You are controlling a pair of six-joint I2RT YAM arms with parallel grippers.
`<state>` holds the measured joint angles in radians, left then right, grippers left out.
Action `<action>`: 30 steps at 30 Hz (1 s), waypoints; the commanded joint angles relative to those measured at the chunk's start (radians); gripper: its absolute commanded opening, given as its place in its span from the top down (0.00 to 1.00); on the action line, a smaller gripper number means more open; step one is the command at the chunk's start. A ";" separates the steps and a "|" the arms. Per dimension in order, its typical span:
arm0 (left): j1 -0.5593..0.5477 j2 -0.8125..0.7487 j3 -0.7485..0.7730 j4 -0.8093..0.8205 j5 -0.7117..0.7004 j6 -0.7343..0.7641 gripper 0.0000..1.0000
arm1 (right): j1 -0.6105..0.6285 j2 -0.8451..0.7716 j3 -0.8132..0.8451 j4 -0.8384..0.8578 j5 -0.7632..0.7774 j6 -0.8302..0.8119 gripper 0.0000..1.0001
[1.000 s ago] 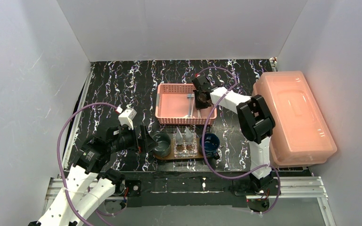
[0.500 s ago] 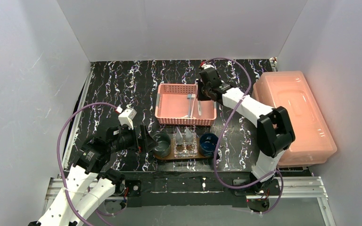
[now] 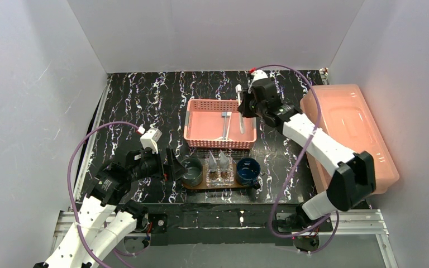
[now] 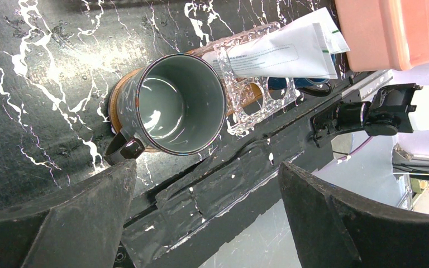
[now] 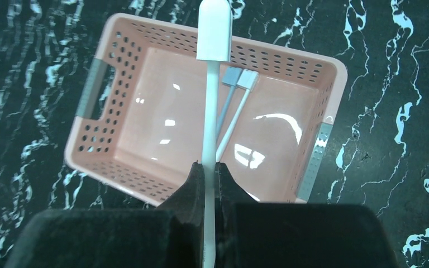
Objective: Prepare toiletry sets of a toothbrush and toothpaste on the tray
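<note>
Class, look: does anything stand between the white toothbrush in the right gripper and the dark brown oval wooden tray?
Nothing visible blocks it. The right gripper holds the white toothbrush above the pink perforated basket; only its near wall lies toward the tray.

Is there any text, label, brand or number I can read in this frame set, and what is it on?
Toothpaste tube: lines of small print inside an outlined box, too blurred to read.
Mug: no writing visible.
Basket: no writing visible.
Toothbrush: no writing visible.
No legible text in any view.
</note>
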<state>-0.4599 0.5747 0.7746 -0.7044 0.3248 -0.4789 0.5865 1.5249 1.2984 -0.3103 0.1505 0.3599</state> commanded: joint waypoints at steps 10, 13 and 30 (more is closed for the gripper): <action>0.006 -0.003 0.035 0.013 0.088 -0.020 0.02 | 0.052 -0.390 -0.190 0.135 -0.197 0.127 0.99; 0.005 -0.002 0.057 0.042 0.135 -0.055 0.02 | 0.087 -0.448 -0.235 0.176 -0.224 0.172 0.99; 0.006 -0.031 0.100 0.281 0.376 -0.295 0.02 | 0.431 -0.516 -0.421 0.682 -0.217 0.416 0.99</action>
<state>-0.4599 0.5682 0.8528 -0.5247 0.6048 -0.6998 0.9455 1.0050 0.8886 0.1261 -0.0814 0.7017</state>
